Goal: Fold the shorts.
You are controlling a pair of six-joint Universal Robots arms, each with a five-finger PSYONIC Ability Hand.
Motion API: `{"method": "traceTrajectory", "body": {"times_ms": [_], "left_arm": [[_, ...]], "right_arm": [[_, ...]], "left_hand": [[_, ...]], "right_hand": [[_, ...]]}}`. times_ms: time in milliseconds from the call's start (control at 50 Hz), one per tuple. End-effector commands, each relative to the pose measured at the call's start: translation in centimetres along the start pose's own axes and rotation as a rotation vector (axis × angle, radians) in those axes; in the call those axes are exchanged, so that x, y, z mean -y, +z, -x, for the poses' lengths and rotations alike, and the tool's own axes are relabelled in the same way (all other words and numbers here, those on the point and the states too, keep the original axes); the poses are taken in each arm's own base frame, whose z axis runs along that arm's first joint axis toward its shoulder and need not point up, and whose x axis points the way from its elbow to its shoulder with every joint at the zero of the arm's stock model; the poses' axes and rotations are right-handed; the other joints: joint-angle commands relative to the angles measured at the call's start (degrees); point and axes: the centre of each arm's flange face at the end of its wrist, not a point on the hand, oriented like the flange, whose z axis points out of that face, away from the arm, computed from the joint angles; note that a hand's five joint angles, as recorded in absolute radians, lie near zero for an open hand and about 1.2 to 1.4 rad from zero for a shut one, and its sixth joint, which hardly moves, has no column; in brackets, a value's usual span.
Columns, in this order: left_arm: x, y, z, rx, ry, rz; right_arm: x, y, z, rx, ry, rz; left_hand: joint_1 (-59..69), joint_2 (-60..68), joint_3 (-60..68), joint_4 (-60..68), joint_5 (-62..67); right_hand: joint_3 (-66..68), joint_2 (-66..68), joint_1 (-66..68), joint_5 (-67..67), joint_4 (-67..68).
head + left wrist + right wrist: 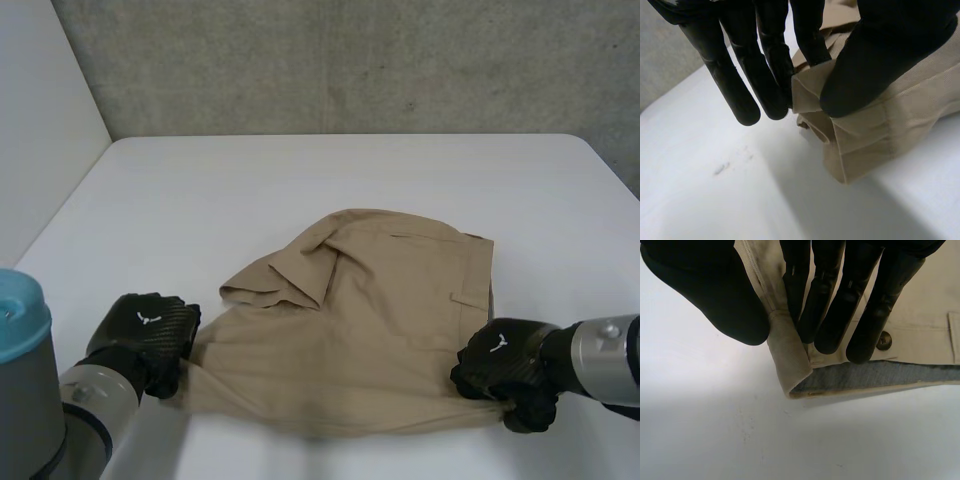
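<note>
The left robot hand (140,335) pinches the tan shorts (350,330) at their near left corner, the right robot hand (503,370) at their near right

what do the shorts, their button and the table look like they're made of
Shorts: tan woven cloth, probably cotton twill, matte; fine ribbing and soft creases show. Button: dark brownish with a dull sheen, metal or plastic, can't tell which. Table: white, smooth, matte, likely laminate or painted board.
</note>
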Motion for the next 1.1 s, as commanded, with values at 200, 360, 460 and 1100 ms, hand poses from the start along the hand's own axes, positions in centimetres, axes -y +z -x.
{"method": "traceTrajectory", "body": {"times_ms": [200, 360, 460, 1100], "left_arm": [[7.8, 2.0, -0.3, -0.143, -0.035, -0.282], [9.9, 8.0, -3.0, -0.227, -0.191, -0.276], [9.6, 12.2, -4.6, -0.247, -0.21, -0.237], [7.6, 21.2, -5.2, -0.101, -0.106, -0.201]], "right_arm": [[-1.1, 2.7, 0.0, -0.046, 0.051, -0.037], [-1.0, 3.2, 0.9, -0.037, 0.027, -0.044], [-1.0, 3.3, 0.9, -0.044, 0.021, -0.049], [-1.1, 3.8, 0.8, -0.061, 0.011, -0.061]], "left_hand": [[-33.3, -35.1, -35.9, -36.0, -35.7], [-29.3, -31.0, -31.9, -32.0, -31.6], [-27.4, -29.2, -30.0, -30.1, -29.8], [21.3, 19.6, 18.7, 18.6, 19.0]], "right_hand": [[12.1, 12.7, 28.1, 13.8, 12.0], [12.1, 12.7, 28.1, 13.8, 12.0], [12.1, 12.7, 28.1, 13.8, 12.0], [12.1, 12.7, 28.1, 13.8, 12.0]]}}
